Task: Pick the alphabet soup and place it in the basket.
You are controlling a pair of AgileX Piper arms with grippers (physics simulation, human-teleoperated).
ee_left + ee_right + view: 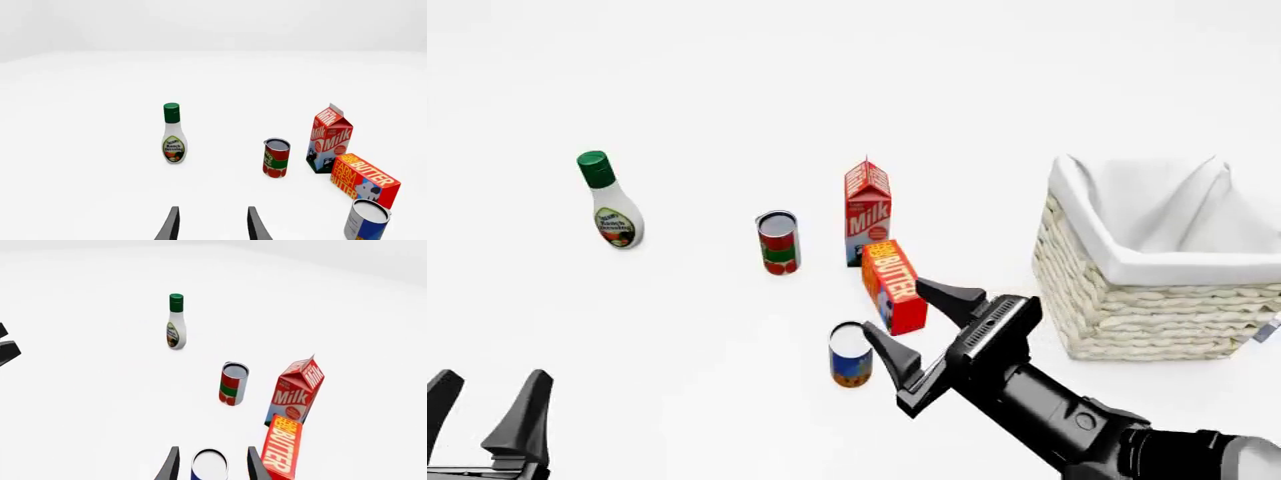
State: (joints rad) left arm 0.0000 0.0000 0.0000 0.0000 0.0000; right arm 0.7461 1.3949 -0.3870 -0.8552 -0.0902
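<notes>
We see a white table (pixel 694 80) and, on its right side, the basket (pixel 1154 300) – the largest thing here, woven, with white cloth inside. Left of it, near the middle, stands the milk carton (pixel 868 212), and just in front of the carton stands the butter box (pixel 893 285), close beside it. The dressing bottle (pixel 610 202) stands alone, far to the left. Between bottle and carton stands a can (pixel 778 242) with red and green label.

The soup (pixel 850 354) stands upright on the table, nearer to us than the butter and well apart from the basket. The right gripper (pixel 905 323) is at the soup with its fingers spread – in the right wrist view the can's silver top (pixel 209 463) lies between the two fingertips, and we cannot tell if they touch it.

The left gripper (pixel 483 400) hangs at the near left corner, its fingers also spread, with nothing between them.
</notes>
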